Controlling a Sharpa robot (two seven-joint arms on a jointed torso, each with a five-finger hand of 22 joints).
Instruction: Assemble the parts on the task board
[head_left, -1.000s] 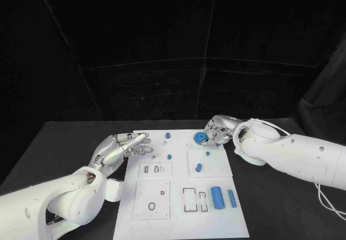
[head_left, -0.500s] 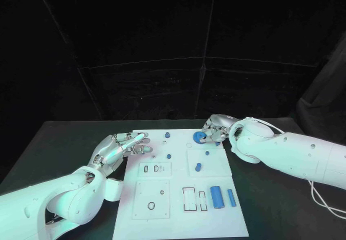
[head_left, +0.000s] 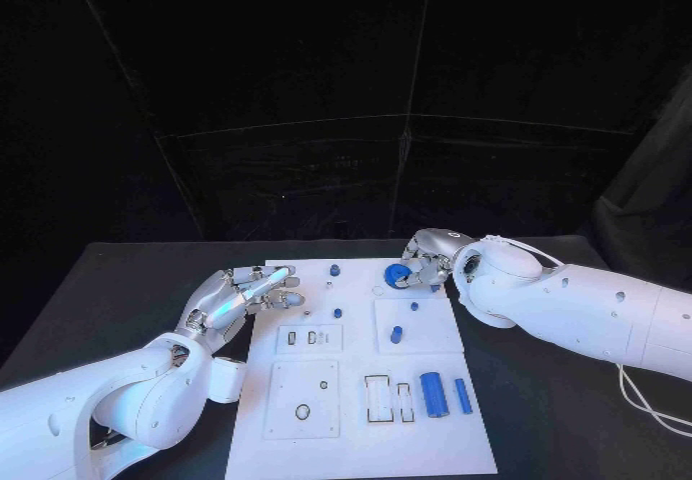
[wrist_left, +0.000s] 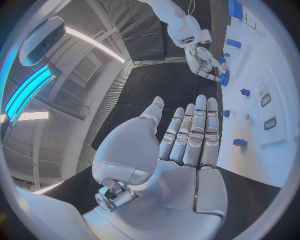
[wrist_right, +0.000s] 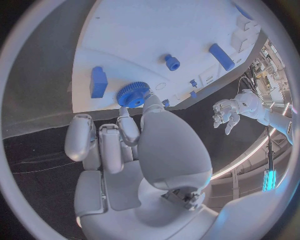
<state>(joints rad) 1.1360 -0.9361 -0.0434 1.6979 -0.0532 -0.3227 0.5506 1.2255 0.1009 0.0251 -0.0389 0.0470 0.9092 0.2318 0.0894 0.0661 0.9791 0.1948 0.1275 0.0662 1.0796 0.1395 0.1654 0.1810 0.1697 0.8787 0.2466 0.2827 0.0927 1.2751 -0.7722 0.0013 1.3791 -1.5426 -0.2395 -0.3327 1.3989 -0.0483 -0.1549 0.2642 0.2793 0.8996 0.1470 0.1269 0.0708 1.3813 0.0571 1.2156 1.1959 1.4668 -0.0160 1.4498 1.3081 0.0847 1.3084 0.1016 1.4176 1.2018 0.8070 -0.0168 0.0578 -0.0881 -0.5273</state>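
So the right robot hand (head_left: 420, 262) is at the far right corner of the white task board (head_left: 353, 440), and it's pinching a blue gear (head_left: 395, 274) between thumb and fingers. From the right wrist view you can see the gear (wrist_right: 132, 93) teeth pretty clearly, sitting right at the fingertips (wrist_right: 151, 101) just over the board's edge. Can't tell if the gear is touching the board or held slightly above it.

The left robot hand (head_left: 245, 295) is at the far left edge of the board, holding nothing, fingers stretched out flat and close together, pointing to the right, over the board. The left wrist view shows the palm (wrist_left: 181, 150) open with fingers straight, next to the board.

Rest of the board: a small blue peg (head_left: 335, 269) near the far edge, another small blue peg (head_left: 339, 313) a bit nearer, and a short blue piece (head_left: 397, 336) on the square plate right of centre. At the near right there's a fat blue cylinder (head_left: 433, 394) lying beside a slimmer blue bar (head_left: 463, 396), just apart from each other. There are empty rectangular slots (head_left: 378, 398) left of those, and an oval hole (head_left: 303, 411) at the near left. Everything's on a black tabletop (head_left: 101, 290).
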